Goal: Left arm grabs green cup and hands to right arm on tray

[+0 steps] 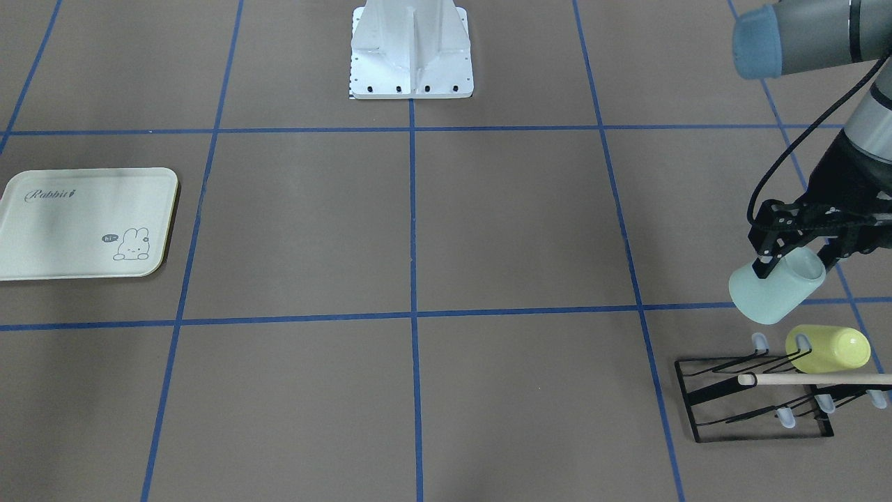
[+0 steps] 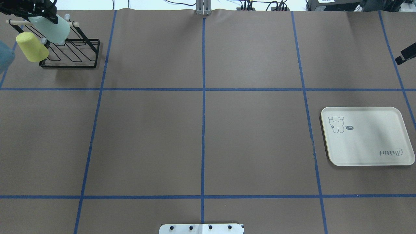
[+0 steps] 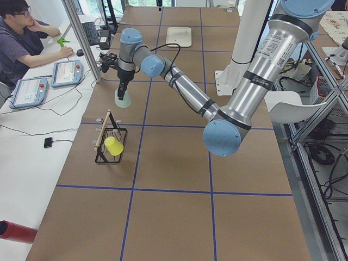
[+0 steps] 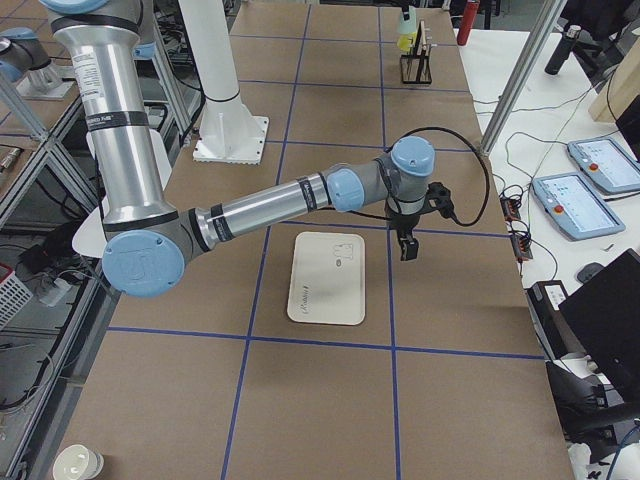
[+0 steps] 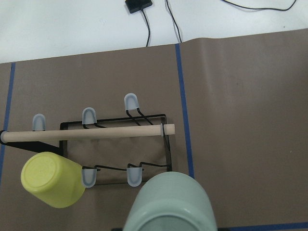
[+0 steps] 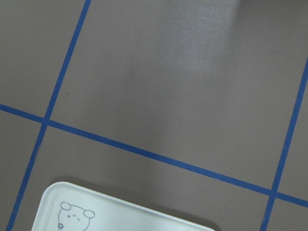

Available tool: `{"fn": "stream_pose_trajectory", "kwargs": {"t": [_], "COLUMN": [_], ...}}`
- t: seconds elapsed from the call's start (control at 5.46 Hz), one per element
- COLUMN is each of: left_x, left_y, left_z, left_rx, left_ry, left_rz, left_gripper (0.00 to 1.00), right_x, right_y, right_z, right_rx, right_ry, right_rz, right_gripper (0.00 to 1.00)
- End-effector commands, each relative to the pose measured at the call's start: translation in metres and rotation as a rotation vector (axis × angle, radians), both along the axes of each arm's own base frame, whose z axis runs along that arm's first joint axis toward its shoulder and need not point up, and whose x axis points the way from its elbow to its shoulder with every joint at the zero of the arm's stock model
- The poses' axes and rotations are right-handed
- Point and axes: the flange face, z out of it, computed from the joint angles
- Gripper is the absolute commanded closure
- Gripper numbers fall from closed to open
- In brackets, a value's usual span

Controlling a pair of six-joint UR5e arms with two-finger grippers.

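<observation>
My left gripper [image 1: 796, 263] is shut on the green cup [image 1: 775, 289], with one finger on each side. It holds the cup tilted in the air, just off the black wire rack [image 1: 756, 397]. The cup also shows in the overhead view [image 2: 52, 29] and low in the left wrist view [image 5: 168, 204]. The tray [image 2: 367, 138] lies bare at the table's other end. My right gripper [image 4: 407, 245] hovers above the table just beyond the tray [image 4: 325, 280]. Only its tip [image 2: 404, 56] shows overhead, so I cannot tell whether it is open or shut.
A yellow-green cup [image 1: 829, 348] hangs upside down on the rack's prong, under a wooden rod [image 1: 812, 379]. The robot's base plate [image 1: 411, 63] is at mid table. An operator [image 3: 24, 38] sits at a side desk with pendants.
</observation>
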Motion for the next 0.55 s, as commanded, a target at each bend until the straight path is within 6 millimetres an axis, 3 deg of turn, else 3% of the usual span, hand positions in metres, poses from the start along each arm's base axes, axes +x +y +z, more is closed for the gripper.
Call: {"fn": "stream_pose_trajectory", "kwargs": {"t": [0.0,0.18,0.37], "left_x": [0.027,0.030,0.050], "left_y": [0.014,0.022,0.041], "left_z": [-0.011,-0.025,-0.042], "left_rx": [-0.023,-0.040,-0.113], "left_ry": [0.171,0.252,0.431], "left_rz": [-0.102,-0.136,-0.081], "left_gripper": [0.87,0.87,0.87], "right_x": [-0.032,-0.051,-0.099], "right_y": [-0.001,0.004,0.019], "right_z": [-0.027,-0.047,-0.075], "right_rx": [-0.036,-0.074,-0.178], "right_ry": [-0.113,-0.209,-0.397], "right_rz": [0.161,0.251,0.356], "right_gripper": [0.00,0.00,0.00]}}
